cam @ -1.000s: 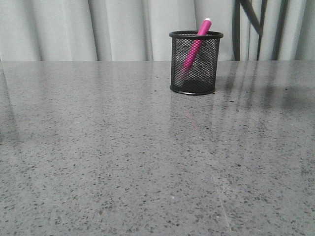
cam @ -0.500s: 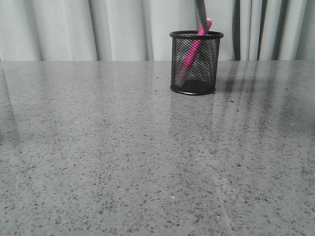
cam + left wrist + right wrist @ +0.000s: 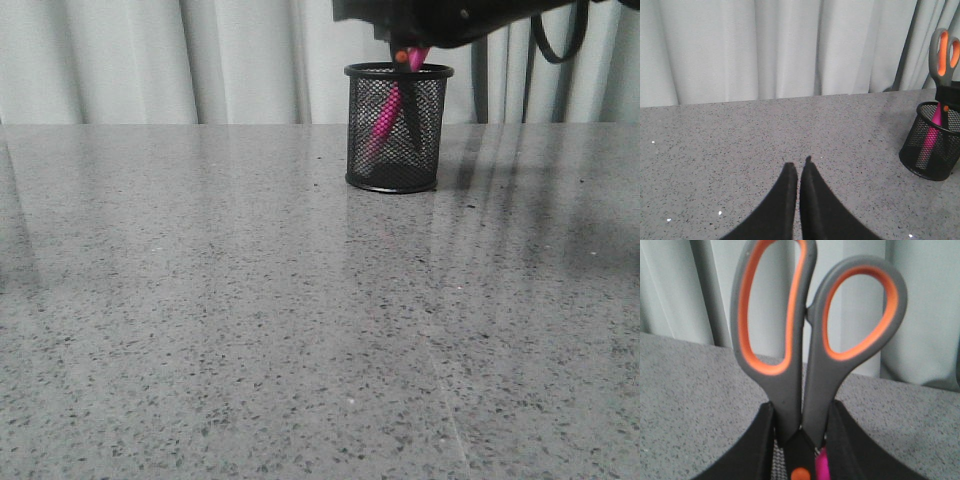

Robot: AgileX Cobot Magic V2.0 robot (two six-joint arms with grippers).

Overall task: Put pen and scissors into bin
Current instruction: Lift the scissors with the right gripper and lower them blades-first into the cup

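Note:
The black mesh bin (image 3: pixel 397 130) stands at the far middle of the table, also in the left wrist view (image 3: pixel 932 142). The pink pen (image 3: pixel 385 112) leans inside it. My right gripper (image 3: pixel 405 45) hangs just above the rim, shut on the scissors (image 3: pixel 805 345), handles up. The orange pivot dot (image 3: pixel 401 57) sits at rim height and the dark blades reach down into the bin. The grey and orange handles show above the bin in the left wrist view (image 3: pixel 944 52). My left gripper (image 3: pixel 799 165) is shut and empty, high over the table left of the bin.
Pale curtains (image 3: pixel 150 60) hang behind the table's far edge. The grey speckled tabletop (image 3: pixel 250 320) stretches from the bin to the near edge. A black cable (image 3: pixel 560 35) loops by the right arm.
The right arm has come down into view above the bin, bringing the scissors blades-first into it. The pen and the bin have stayed in place.

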